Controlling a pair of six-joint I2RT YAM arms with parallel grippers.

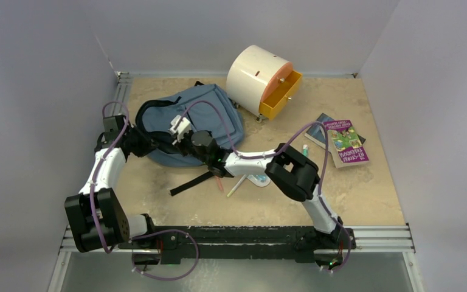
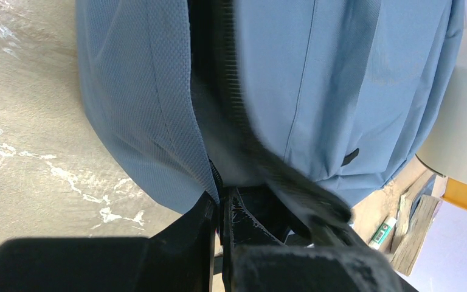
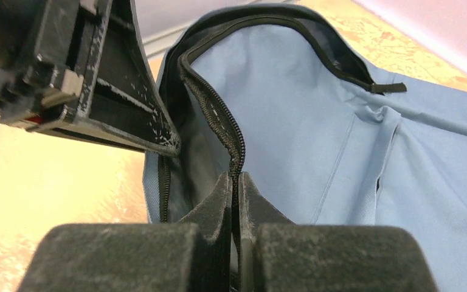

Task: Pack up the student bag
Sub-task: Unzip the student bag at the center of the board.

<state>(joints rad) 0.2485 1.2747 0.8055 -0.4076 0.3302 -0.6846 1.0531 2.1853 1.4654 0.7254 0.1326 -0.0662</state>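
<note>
Left gripper (image 2: 217, 204) and right gripper (image 3: 236, 182) each pinch the mouth of the soft slate-blue fabric backpack (image 1: 210, 109); colourful paperback books (image 1: 348, 143) lie outside, unpacked.

I count one student bag (image 1: 210, 112) and one cream cabinet (image 1: 254, 73) with one orange drawer (image 1: 281, 96). Two books: one colourful book (image 1: 348, 145), one dark book (image 1: 322, 132). Two pens (image 1: 236, 185), one small green-capped tube (image 1: 305, 148), one small white item (image 1: 259, 180) I can't identify.

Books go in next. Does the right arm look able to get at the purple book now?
Likely not yet: the right gripper is shut on the zipper edge of the student bag. The purple book lies uncovered on the table.
</note>
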